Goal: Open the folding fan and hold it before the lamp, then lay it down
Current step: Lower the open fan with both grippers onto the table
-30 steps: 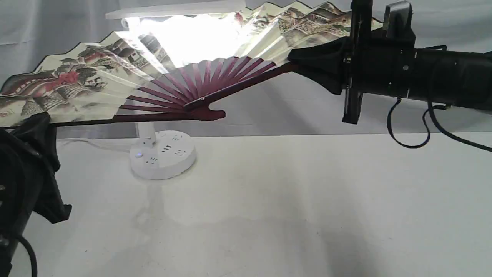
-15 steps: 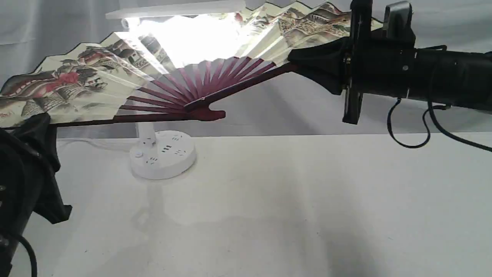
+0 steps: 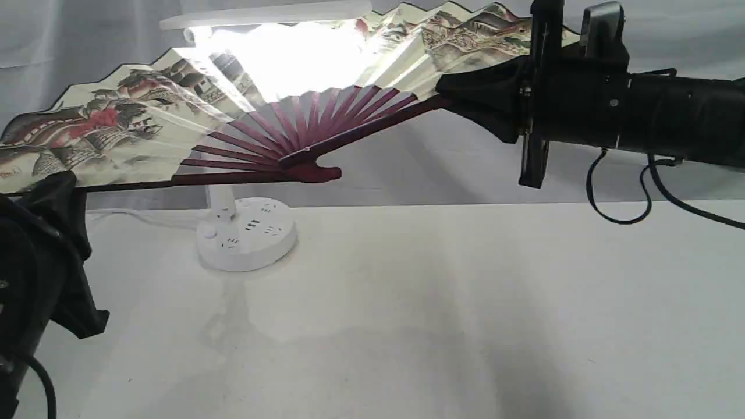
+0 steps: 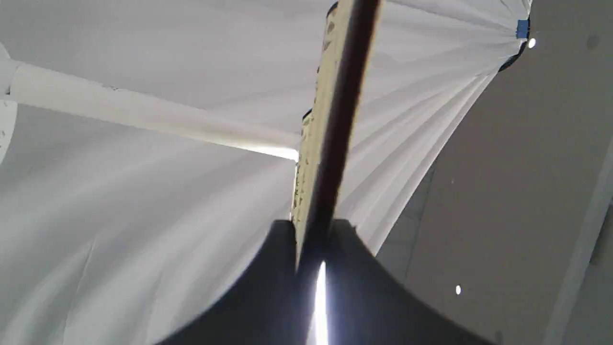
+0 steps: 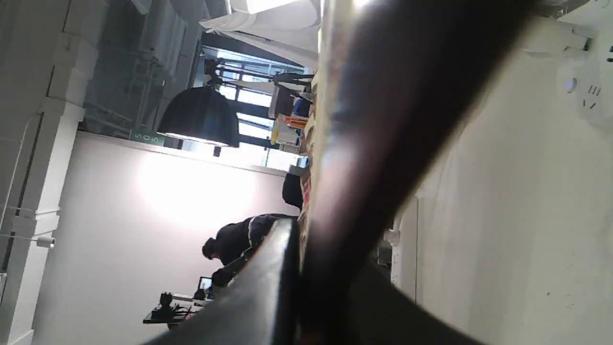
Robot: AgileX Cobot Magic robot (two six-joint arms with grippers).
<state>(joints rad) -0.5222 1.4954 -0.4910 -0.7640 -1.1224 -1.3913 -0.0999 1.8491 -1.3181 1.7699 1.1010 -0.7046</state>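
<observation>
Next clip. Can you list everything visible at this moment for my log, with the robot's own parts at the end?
folding fan: one; cream paper with a painted landscape, maroon ribs; spread open in the air in front of the lit lamp head.
lamp: one; white; round base on the table, left of centre in the exterior view.
table: one; white; below the fan.
backdrop cloth: one; pale grey; behind the table.
person: one; dark clothes; in the room beyond, right wrist view only.
left pincer: one; black; shut on the fan's left end rib.
right pincer: one; black; shut on the fan's right end rib.
cable: black; hanging under the right arm.
</observation>
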